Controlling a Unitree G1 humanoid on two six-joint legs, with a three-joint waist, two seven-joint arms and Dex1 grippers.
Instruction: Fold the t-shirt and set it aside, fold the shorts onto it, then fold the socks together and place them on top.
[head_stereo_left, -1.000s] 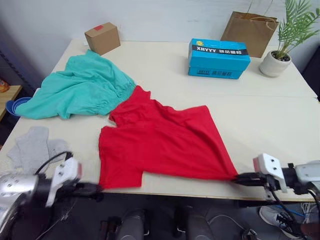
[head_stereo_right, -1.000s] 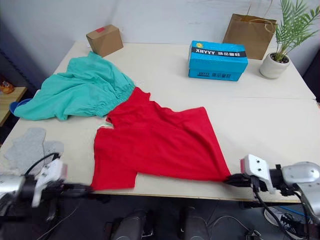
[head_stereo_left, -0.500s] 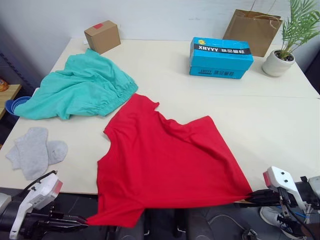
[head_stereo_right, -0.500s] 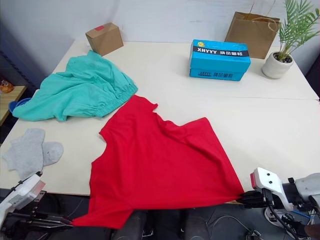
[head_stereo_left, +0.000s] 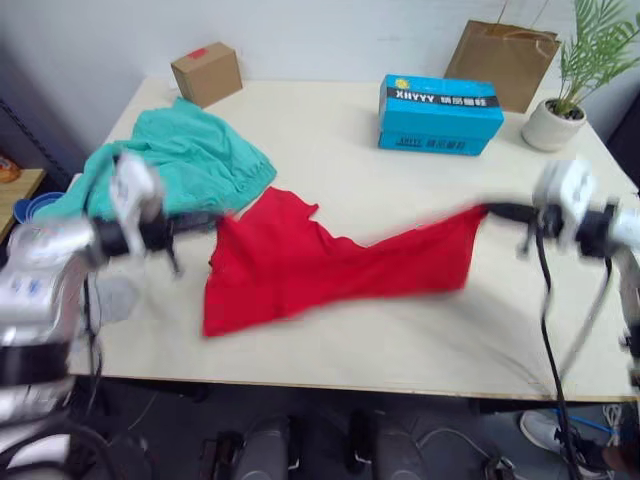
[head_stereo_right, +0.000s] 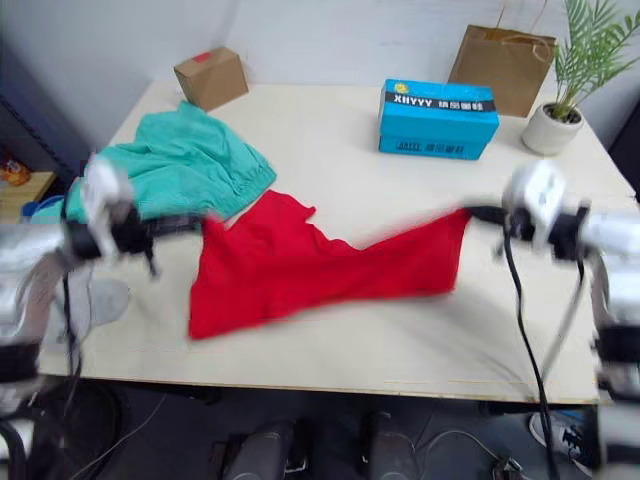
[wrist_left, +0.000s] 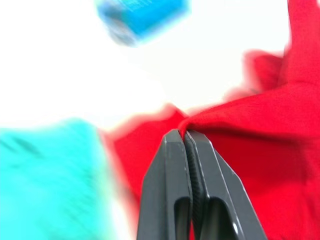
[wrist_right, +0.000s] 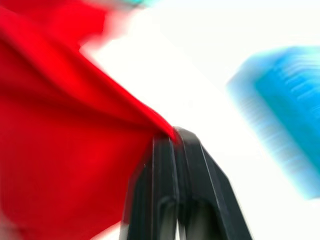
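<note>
The red t-shirt (head_stereo_left: 320, 265) lies mid-table, its near edge lifted and stretched in the air between my two grippers. My left gripper (head_stereo_left: 205, 222) is shut on one corner of the t-shirt (wrist_left: 250, 150), beside the teal shorts (head_stereo_left: 205, 160) bunched at the far left. Over the right side of the table, my right gripper (head_stereo_left: 487, 210) is shut on the other corner (wrist_right: 60, 130). A light grey sock (head_stereo_right: 100, 298) shows at the near left, partly hidden behind my left arm.
A small cardboard box (head_stereo_left: 205, 72) stands at the far left corner. Along the back sit a blue carton (head_stereo_left: 440, 100), a brown paper bag (head_stereo_left: 505, 60) and a potted plant (head_stereo_left: 553, 125). Bare tabletop (head_stereo_left: 400, 340) lies in front of the shirt.
Both grippers have risen from the table's near edge and swung over the table, carrying the shirt's hem corners up and toward the far side. The shirt no longer hangs off the edge.
</note>
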